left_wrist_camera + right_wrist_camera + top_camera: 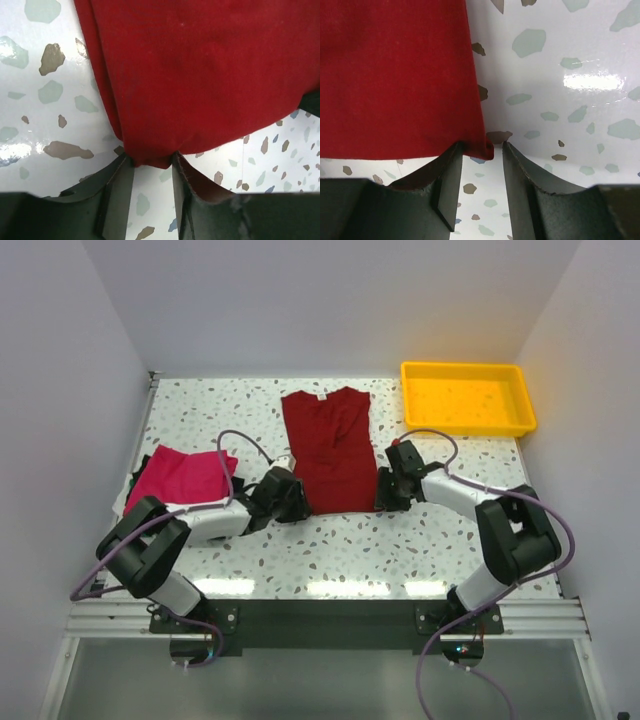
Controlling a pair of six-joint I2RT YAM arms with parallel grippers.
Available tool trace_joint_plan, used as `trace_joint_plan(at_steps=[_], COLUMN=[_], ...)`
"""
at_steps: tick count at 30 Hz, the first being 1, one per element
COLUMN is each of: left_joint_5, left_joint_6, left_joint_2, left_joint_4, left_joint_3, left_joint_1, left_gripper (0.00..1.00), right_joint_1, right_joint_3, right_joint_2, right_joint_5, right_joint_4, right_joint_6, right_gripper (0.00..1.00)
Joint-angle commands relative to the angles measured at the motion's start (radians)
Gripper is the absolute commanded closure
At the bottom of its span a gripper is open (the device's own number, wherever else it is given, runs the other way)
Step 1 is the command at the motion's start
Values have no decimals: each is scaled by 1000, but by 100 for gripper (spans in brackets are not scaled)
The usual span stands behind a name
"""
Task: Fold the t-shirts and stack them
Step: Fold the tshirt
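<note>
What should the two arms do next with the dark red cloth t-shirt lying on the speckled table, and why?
Probably finish closing both grippers. The dark red cloth t-shirt lies flat, and the left gripper and right gripper each straddle a bottom hem corner; a gap shows beside the right one's finger, so the grip may not be firm enough to lift yet.

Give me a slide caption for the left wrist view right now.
Left gripper straddling a hem corner of the red t-shirt on the speckled table.
</note>
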Motion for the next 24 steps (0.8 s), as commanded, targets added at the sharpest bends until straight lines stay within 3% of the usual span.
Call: trace_joint_plan(at_steps=[1, 3, 4, 5, 6, 12, 16, 19, 24], left_joint_5=[-37, -54, -55, -55, -49, -71, -86, -135, -172], left_joint_6=[14, 19, 22, 21, 22, 13, -67, -154, -210], left_joint_2=[57, 85, 94, 106, 108, -53, -183, -275, -346], left_joint_4=[-4, -18, -23, -27, -29, -50, -170, -316, -423], left_joint_3=[31, 45, 53, 54, 54, -44, -107, -99, -33], left_joint_1=[-3, -3, -3, -3, -3, -85, -255, -375, -460], left_gripper=[61, 74, 92, 100, 100, 100, 100, 100, 100], right_joint_1=[-5, -5, -5, -6, -6, -6, -3, -5, -5], right_joint_3=[-12, -9, -9, -9, -9, -102, -225, -298, -293], right_joint_2=[25, 44, 47, 47, 44, -161, -375, -543, -650], right_joint_5=[4, -2, -5, -16, -26, -49, -130, -164, -287], right_joint_4=[61, 72, 74, 74, 66, -37, -136, -259, -296], right_joint_6=[3, -2, -6, -8, -11, -36, -63, -48, -45], right_gripper=[59, 64, 77, 86, 100, 100, 100, 100, 100])
